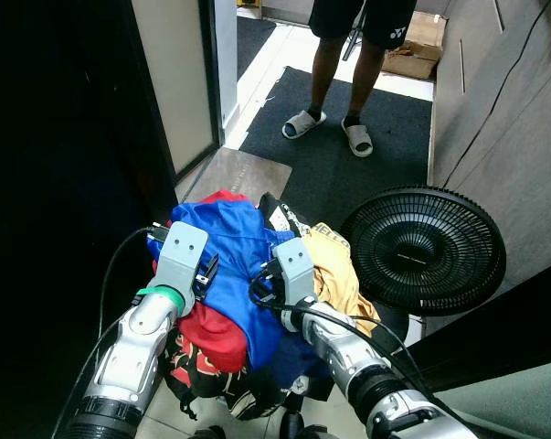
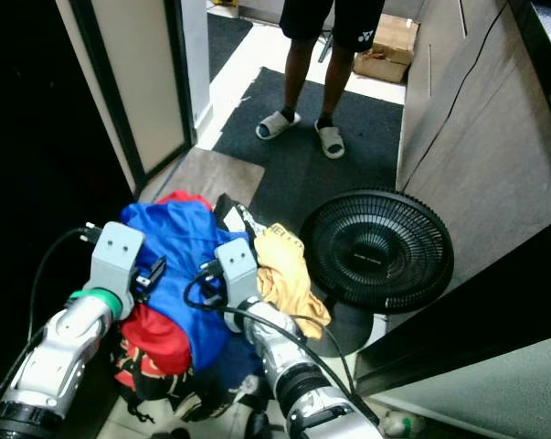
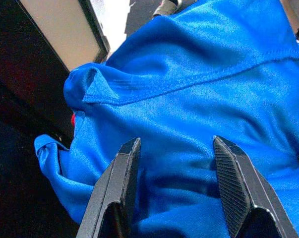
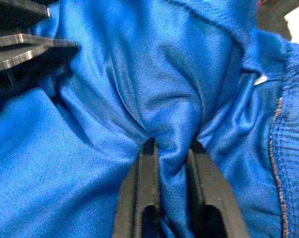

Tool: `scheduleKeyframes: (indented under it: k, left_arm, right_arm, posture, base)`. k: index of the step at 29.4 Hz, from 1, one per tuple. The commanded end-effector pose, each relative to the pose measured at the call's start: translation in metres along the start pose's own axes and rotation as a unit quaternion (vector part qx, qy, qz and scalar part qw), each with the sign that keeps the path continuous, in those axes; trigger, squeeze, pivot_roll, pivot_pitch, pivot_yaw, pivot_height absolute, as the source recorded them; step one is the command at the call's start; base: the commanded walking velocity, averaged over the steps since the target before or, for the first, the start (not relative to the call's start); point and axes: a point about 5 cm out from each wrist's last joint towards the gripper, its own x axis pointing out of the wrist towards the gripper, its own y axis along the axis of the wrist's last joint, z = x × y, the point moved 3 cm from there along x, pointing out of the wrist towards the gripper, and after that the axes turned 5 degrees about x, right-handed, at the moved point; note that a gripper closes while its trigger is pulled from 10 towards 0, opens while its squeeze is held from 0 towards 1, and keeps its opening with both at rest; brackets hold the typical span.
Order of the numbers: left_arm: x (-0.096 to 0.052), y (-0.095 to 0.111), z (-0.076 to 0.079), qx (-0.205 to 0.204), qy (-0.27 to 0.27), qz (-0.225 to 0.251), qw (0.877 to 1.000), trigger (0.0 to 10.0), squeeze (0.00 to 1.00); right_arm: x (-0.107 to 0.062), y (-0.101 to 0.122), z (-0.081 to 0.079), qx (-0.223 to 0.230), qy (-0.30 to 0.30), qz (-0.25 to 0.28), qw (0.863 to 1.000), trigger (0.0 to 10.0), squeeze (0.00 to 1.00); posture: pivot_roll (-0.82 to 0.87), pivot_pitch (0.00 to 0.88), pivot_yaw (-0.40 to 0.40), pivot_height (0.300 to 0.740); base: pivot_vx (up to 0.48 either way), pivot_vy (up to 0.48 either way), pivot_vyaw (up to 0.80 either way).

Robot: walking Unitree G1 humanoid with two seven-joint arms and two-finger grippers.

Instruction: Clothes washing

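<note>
A pile of clothes lies right in front of me, with a blue garment (image 1: pixel 231 245) on top. A red garment (image 1: pixel 211 334) sits under it and a yellow garment (image 1: pixel 337 273) lies on the pile's right side. My left gripper (image 3: pixel 174 148) is open, its two fingers spread over the blue cloth near a hem. My right gripper (image 4: pixel 171 148) is shut on a pinched fold of the blue garment (image 4: pixel 154 89). Both wrists rest on the pile, the left gripper (image 1: pixel 205 270) and the right gripper (image 1: pixel 264 280) close together.
A black floor fan (image 1: pixel 423 247) stands just right of the pile. A person (image 1: pixel 348 55) in sandals stands on a dark mat (image 1: pixel 348 165) ahead. A dark door frame (image 1: pixel 156 137) rises on the left, and a grey wall (image 1: pixel 503 119) runs on the right.
</note>
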Motion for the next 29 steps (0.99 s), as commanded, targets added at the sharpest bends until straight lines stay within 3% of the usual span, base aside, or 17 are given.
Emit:
scheduleKeyframes:
  k: [1,6,8,9,14,16,17,18,19,21,22,23,24,25,26,28,29]
  left_arm:
    - [-0.003,-0.007,0.002,-0.005,0.000,-0.012,1.000,10.0,0.00]
    - [-0.004,-0.007,0.001,-0.006,0.004,-0.014,1.000,10.0,0.00]
    - [-0.004,-0.007,0.001,-0.006,0.004,-0.014,1.000,10.0,0.00]
    - [-0.003,-0.006,0.001,-0.008,0.006,-0.014,1.000,10.0,0.00]
    - [0.000,-0.002,0.000,-0.013,0.008,-0.008,1.000,10.0,0.00]
    - [0.000,-0.002,0.000,-0.013,0.008,-0.008,1.000,10.0,0.00]
    - [0.000,0.000,0.000,-0.015,0.008,-0.005,1.000,10.0,0.00]
    - [0.000,0.000,0.000,-0.015,0.008,-0.005,1.000,10.0,0.00]
    - [0.001,0.003,-0.001,-0.017,0.008,-0.001,1.000,10.0,0.00]
    - [0.001,0.003,-0.001,-0.017,0.008,-0.001,1.000,10.0,0.00]
    - [0.002,0.007,-0.001,-0.021,0.006,0.007,1.000,10.0,0.00]
    - [0.002,0.007,-0.001,-0.021,0.006,0.007,1.000,10.0,0.00]
    - [0.004,0.013,0.000,-0.025,0.003,0.015,1.000,10.0,0.00]
    - [0.004,0.013,0.000,-0.025,0.003,0.015,1.000,10.0,0.00]
    - [0.005,0.018,0.002,-0.028,-0.001,0.022,0.999,10.0,0.00]
    - [0.005,0.018,0.002,-0.028,-0.001,0.022,0.999,10.0,0.00]
    - [0.007,0.020,0.004,-0.030,-0.003,0.026,0.999,10.0,0.00]
  right_arm:
    - [-0.006,-0.003,0.010,0.028,-0.014,0.012,0.999,0.0,0.00]
    - [-0.008,0.025,0.019,0.045,-0.021,0.087,0.995,0.0,0.00]
    - [-0.008,0.025,0.019,0.045,-0.021,0.087,0.995,0.0,0.00]
    - [-0.010,0.049,0.025,0.043,-0.021,0.138,0.989,0.0,0.00]
    - [-0.021,0.107,0.037,0.018,-0.032,0.236,0.971,0.0,0.00]
    - [-0.021,0.107,0.037,0.018,-0.032,0.236,0.971,0.0,0.00]
    - [-0.024,0.121,0.039,0.010,-0.038,0.256,0.966,2.9,0.00]
    - [-0.024,0.121,0.039,0.010,-0.038,0.256,0.966,2.9,0.00]
    - [-0.029,0.142,0.043,-0.001,-0.042,0.286,0.957,10.0,0.00]
    - [-0.029,0.142,0.043,-0.001,-0.042,0.286,0.957,10.0,0.00]
    - [-0.037,0.171,0.046,-0.019,-0.045,0.326,0.944,10.0,0.00]
    - [-0.037,0.171,0.046,-0.019,-0.045,0.326,0.944,10.0,0.00]
    - [-0.047,0.201,0.047,-0.039,-0.042,0.364,0.930,10.0,0.00]
    - [-0.047,0.201,0.047,-0.039,-0.042,0.364,0.930,10.0,0.00]
    - [-0.056,0.226,0.047,-0.055,-0.040,0.394,0.916,10.0,0.00]
    - [-0.056,0.226,0.047,-0.055,-0.040,0.394,0.916,10.0,0.00]
    - [-0.062,0.239,0.047,-0.068,-0.039,0.411,0.908,10.0,0.00]
  posture:
    - [0.18,0.283,0.015,0.740]
    - [0.18,0.278,0.014,0.740]
    - [0.18,0.278,0.014,0.740]
    - [0.17,0.269,0.013,0.740]
    - [0.16,0.249,0.014,0.740]
    - [0.16,0.249,0.014,0.740]
    - [0.16,0.241,0.015,0.740]
    - [0.16,0.241,0.015,0.740]
    - [0.14,0.226,0.019,0.740]
    - [0.14,0.226,0.019,0.740]
    - [0.13,0.211,0.022,0.740]
    - [0.13,0.211,0.022,0.740]
    - [0.11,0.192,0.024,0.740]
    - [0.11,0.192,0.024,0.740]
    - [0.11,0.182,0.022,0.740]
    - [0.11,0.182,0.022,0.740]
    - [0.10,0.175,0.020,0.740]
  base:
    - [0.000,0.000,0.00]
    - [0.000,0.000,0.00]
    - [0.000,0.000,0.00]
    - [0.000,0.000,0.00]
    - [0.000,0.000,0.00]
    - [0.000,0.000,0.00]
    - [0.000,0.000,0.00]
    - [0.000,0.000,0.00]
    - [0.000,0.000,0.00]
    - [0.000,0.000,0.00]
    - [0.000,0.000,0.00]
    - [0.000,0.000,0.00]
    - [0.000,0.000,0.00]
    - [0.000,0.000,0.00]
    - [0.000,0.000,0.00]
    - [0.000,0.000,0.00]
    - [0.000,0.000,0.00]
